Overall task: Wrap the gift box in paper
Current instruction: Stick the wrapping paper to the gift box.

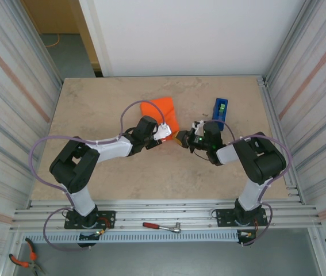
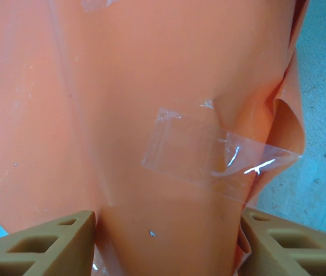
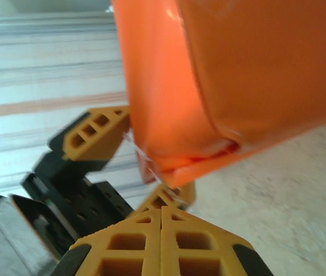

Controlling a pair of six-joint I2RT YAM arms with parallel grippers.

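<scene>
The paper (image 1: 158, 108) is folded around a box-shaped bundle at the middle of the table (image 1: 94, 109), between the two arms. The box itself is covered by the orange sheet, so only its squared shape shows.

The left tool (image 1: 164, 133) grips the bundle from the near side. In the left wrist view its two fingers (image 2: 48, 247) stand on either side of the paper (image 2: 122, 86), pressed against it. A strip of clear tape (image 2: 208, 161) lies across a fold there, and its right end sticks out past the paper's edge.

In the right wrist view the bundle (image 3: 254, 69) is tilted and its near corner is clear of the table. An end of the wrap is loose there, with a flap gaping at the lower edge. One finger of the left tool (image 3: 94, 138) rests against the bundle's left side.

The right tool (image 1: 181, 140) is closed, its pads pressed flat together (image 3: 161, 221), with the tips just below the bundle's lower corner. Whether they pinch anything there I cannot tell.

A blue dispenser (image 1: 220, 109) stands on the table near the bundle's right side, apart from it.
</scene>
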